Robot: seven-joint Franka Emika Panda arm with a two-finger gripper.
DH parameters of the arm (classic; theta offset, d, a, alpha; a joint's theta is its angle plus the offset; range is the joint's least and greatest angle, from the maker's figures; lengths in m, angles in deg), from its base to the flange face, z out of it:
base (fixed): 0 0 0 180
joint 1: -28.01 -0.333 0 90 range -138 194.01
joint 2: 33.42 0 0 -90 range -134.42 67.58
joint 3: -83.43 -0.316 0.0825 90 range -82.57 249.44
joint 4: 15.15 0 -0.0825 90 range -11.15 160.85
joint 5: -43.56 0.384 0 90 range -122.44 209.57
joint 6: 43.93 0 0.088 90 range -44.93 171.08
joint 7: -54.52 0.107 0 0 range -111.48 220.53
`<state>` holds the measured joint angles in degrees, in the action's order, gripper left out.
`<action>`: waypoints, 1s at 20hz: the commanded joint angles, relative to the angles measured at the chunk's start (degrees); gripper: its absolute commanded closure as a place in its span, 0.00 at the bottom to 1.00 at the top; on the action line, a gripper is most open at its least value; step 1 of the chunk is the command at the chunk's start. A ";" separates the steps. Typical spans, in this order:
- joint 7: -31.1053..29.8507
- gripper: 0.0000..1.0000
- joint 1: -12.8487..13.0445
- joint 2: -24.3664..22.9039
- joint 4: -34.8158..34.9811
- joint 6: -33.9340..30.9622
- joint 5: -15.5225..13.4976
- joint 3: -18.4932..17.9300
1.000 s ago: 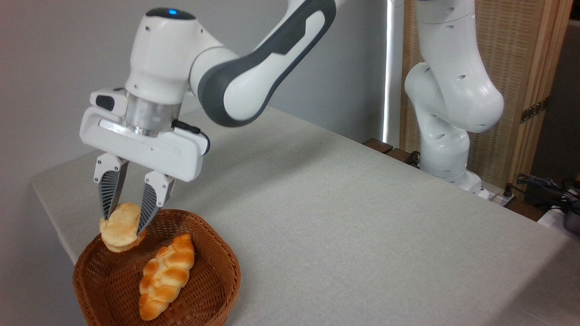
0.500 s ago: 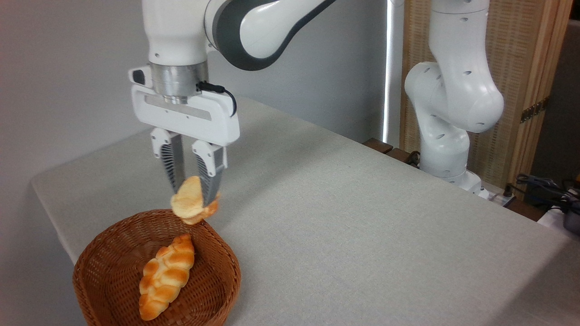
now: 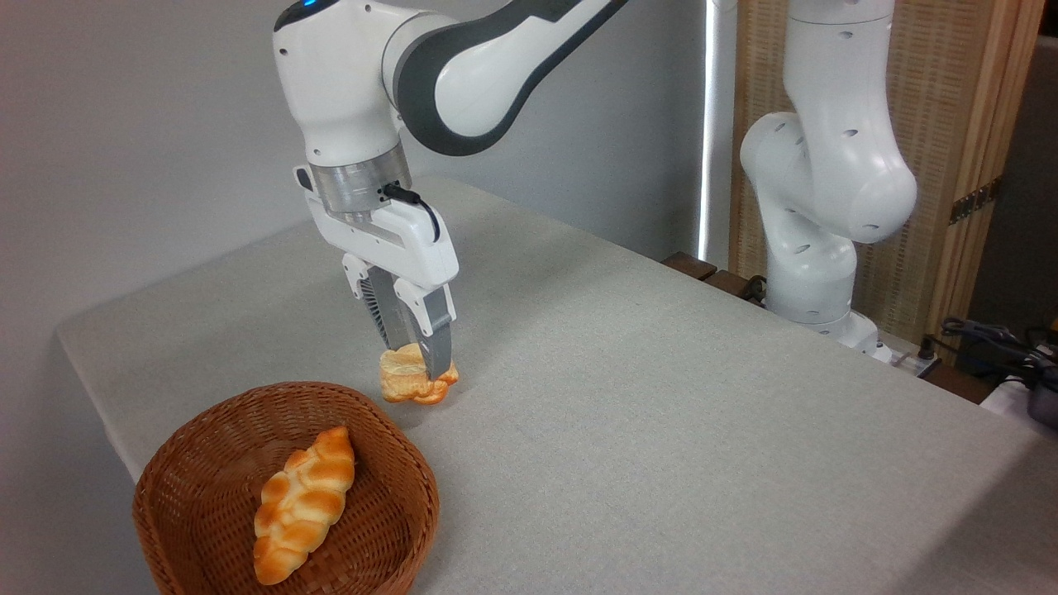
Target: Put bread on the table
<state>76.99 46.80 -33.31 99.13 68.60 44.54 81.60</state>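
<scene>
Grey cloth table (image 3: 661, 430), bread (image 3: 409, 382) let go, just beyond basket (image 3: 397, 529) rim

Plain grey wall (image 3: 140, 124) fills the left, evenly lit. A bright vertical strip of light (image 3: 705, 124) runs down beside a wood-framed woven screen (image 3: 950, 124) at right, cables (image 3: 992, 339) tangled below it.

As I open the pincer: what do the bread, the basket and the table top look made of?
The bread: pale, crackled crust with an orange underside, matte; real or a foam replica, I cannot tell. The basket: brown woven wicker, strands visible along the rim. The table: covered in light grey-beige woven cloth, matte, fine texture. The pincer: white housing, grey ribbed fingers, probably plastic or rubber.
</scene>
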 commanded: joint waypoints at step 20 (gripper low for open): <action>14.09 0.00 -0.33 -0.56 -4.33 -0.46 -0.19 -5.46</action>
